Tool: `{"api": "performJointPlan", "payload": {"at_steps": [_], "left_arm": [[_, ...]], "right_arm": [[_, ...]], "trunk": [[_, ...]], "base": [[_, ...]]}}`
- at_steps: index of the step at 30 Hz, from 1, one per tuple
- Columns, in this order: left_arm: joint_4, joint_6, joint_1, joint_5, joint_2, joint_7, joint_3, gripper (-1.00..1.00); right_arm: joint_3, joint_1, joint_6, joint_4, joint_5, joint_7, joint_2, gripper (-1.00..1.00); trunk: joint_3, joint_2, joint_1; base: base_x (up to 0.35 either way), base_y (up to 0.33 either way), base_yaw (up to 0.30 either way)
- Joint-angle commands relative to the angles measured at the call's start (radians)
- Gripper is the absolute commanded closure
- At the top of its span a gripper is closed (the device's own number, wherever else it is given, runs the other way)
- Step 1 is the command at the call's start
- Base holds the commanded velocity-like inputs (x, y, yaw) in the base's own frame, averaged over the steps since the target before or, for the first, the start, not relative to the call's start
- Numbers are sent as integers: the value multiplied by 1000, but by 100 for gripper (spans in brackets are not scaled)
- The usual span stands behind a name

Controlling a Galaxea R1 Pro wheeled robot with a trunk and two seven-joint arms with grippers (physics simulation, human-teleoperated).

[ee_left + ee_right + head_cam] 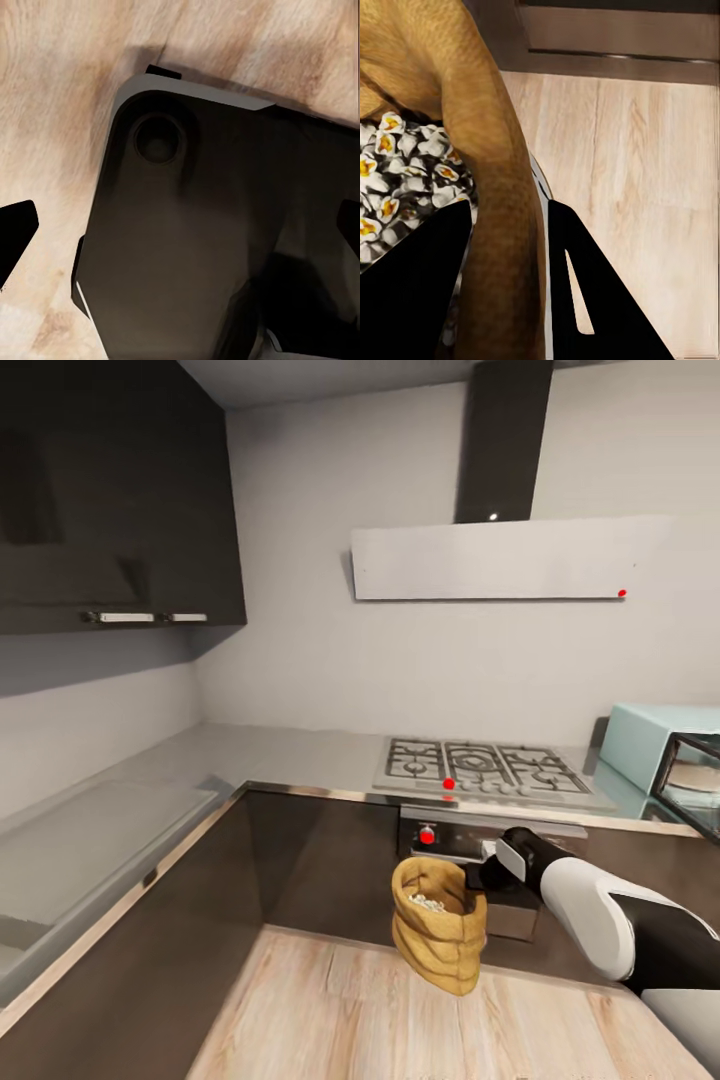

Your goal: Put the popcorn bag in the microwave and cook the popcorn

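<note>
Countertop (300,755) ran along the wall, microwave (650,745) sat at its far right end with the door apparently ajar, likely ready for loading. Popcorn bag (440,935) hung off the counter, over the wood floor (330,1020), carried upright by the right gripper (506,285) so the popcorn (405,172) stayed in. Its jaws were clenched on the bag's rolled rim, one finger inside, one outside. Left gripper (180,232): finger tips visible well apart, holding nothing.
</note>
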Motion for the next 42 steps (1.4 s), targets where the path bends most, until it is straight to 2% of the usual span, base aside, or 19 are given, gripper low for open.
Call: {"api": "performJointPlan", "payload": {"at_steps": [1,11,14,16,24,40,42], "left_arm": [[-1,-2,0,0,0,1,6,-100],[-1,-2,0,0,0,1,6,-100],[-1,-2,0,-1,0,0,6,-100],[-1,-2,0,-1,-1,1,6,-100],[-1,-3,0,-1,-1,1,8,-100],[-1,-3,0,1,0,1,9,-100],[-1,-3,0,2,0,1,8,-100]], "right_arm": [[-6,-1,3,1,11,6,-1,100],[-6,-1,5,5,9,9,-38,100],[-6,-1,4,21,9,9,-59,100],[-6,-1,3,31,9,10,-89,100],[-6,-1,5,36,10,86,-138,100],[-6,-1,4,34,14,87,-144,100],[-5,-1,4,34,18,86,-155,100]], "trunk": [[-1,-1,0],[-1,-1,0],[-1,-1,0],[-1,-1,0],[-1,-1,0],[-1,-1,0],[-1,-1,0]], "base": [[0,0,-275],[0,0,-278],[0,0,-290],[0,0,-294],[0,0,-295],[0,0,-295],[0,0,-295]]}}
